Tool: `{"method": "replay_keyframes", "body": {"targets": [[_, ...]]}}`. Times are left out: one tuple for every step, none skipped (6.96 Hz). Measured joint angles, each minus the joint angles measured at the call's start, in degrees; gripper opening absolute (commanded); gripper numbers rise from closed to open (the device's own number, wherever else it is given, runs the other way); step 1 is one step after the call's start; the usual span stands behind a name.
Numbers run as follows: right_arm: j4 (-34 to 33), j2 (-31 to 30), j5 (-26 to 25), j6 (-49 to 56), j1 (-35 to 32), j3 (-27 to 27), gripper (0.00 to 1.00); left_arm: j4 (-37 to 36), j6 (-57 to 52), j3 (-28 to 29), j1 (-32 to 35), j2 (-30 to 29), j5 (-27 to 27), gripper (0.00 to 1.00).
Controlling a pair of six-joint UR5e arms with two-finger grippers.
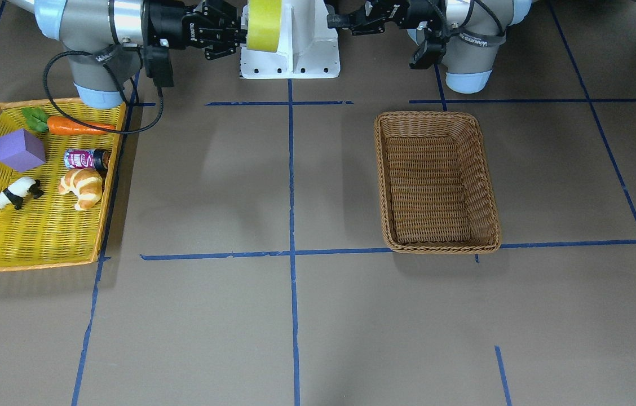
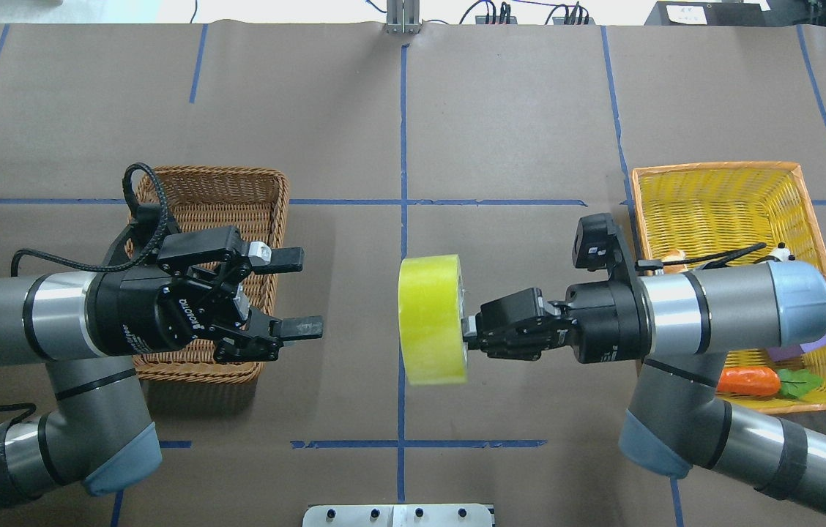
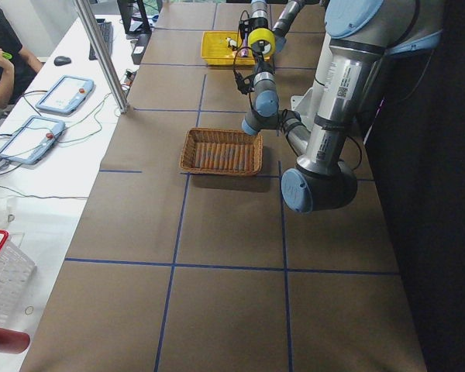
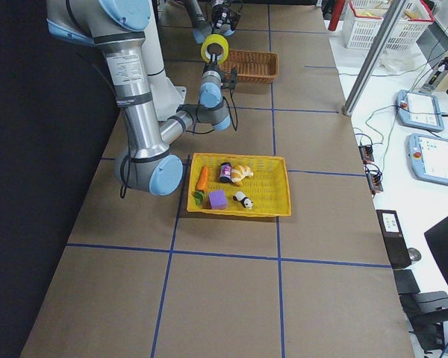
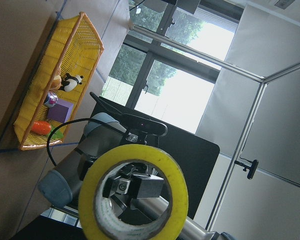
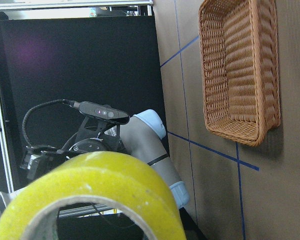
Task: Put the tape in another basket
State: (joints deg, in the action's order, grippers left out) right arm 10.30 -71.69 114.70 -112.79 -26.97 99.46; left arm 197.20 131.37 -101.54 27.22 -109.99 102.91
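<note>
The yellow-green tape (image 2: pixel 433 319) hangs on edge in the air over the table's middle, near the robot's base. It also shows in the front view (image 1: pixel 264 25), the left wrist view (image 5: pixel 140 152) and the right wrist view (image 6: pixel 100 185). My right gripper (image 2: pixel 467 326) is shut on the roll's wall, with one finger inside the core. My left gripper (image 2: pixel 308 293) is open and empty. It faces the tape's open side with a gap between them, and it is high up beside the brown wicker basket (image 2: pixel 215 173). The basket (image 1: pixel 436 116) is empty.
The flat yellow tray (image 1: pixel 42 103) lies on my right side. It holds a carrot (image 1: pixel 78 126), a purple cube (image 1: pixel 20 150), a can (image 1: pixel 85 159), a croissant (image 1: pixel 83 188) and a toy panda (image 1: pixel 13 193). The white robot mount (image 1: pixel 301 51) stands behind the tape.
</note>
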Motion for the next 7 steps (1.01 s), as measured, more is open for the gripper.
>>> {"method": "replay_keyframes", "body": {"targets": [[0.0,0.0,-0.1,0.0,0.9,0.0,0.00,-0.1,0.0,0.5,-0.4,-0.9,-0.1,1.00],[0.0,0.1,-0.1,0.0,1.4,0.0,0.01,-0.3,-0.1,0.9,-1.2,-1.8,-0.6,1.00],[0.0,0.2,-0.6,0.1,2.0,-0.1,0.01,-0.4,-0.1,1.1,-2.2,-2.5,-1.4,1.00],[-0.1,0.3,-1.7,0.2,2.8,-0.2,0.01,-0.5,-0.1,1.2,-3.0,-3.1,-2.1,1.00],[-0.1,0.4,-2.9,0.4,3.8,-0.3,0.01,-0.7,-0.1,1.2,-3.6,-3.6,-2.6,1.00],[-0.2,0.5,-4.0,0.5,4.7,-0.4,0.01,-1.3,-0.1,1.3,-4.1,-4.0,-2.9,1.00],[-0.3,0.6,-4.9,0.5,5.5,-0.5,0.01,-1.9,-0.1,1.3,-4.4,-4.3,-3.0,1.00]]}}
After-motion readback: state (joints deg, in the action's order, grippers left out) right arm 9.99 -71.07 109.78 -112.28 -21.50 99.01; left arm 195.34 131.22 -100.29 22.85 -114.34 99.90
